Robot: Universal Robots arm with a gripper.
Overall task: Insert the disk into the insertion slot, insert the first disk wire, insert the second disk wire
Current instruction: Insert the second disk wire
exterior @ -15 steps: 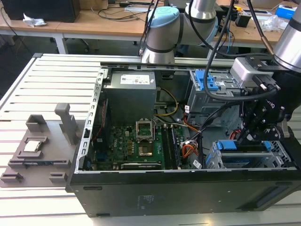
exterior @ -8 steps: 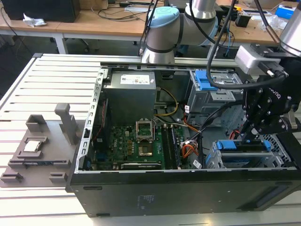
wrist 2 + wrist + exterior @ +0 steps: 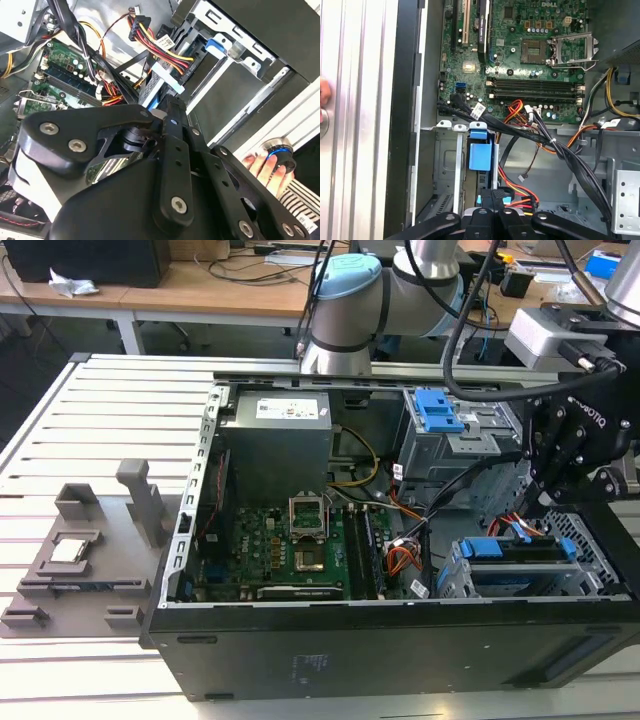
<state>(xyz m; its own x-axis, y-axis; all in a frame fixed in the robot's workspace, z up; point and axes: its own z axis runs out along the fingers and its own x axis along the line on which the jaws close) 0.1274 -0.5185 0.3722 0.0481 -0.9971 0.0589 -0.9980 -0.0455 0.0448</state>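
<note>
The disk (image 3: pixel 525 558) sat in the insertion slot (image 3: pixel 470 578) at the case's near right. The tool (image 3: pixel 492 207), fingers pressed together, gripped a wire plug; pushing it home called for straight alignment.

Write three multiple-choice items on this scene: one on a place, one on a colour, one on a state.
1. In the exterior view, where is the gripper?
A. Above the low drive cage at the case's right end
B. Above the grey fixture on the table
C. Above the power supply

2. What colour is the latch on the taller grey cage?
A. Red
B. Green
C. Blue

3. How is the computer case?
A. Closed with a panel
B. Open, motherboard showing
C. Stood on end

Key:
1 A: the gripper hangs above the insertion slot at the exterior view's right.
2 C: the latch is bright blue.
3 B: the case is open and the motherboard lies bare.
</note>
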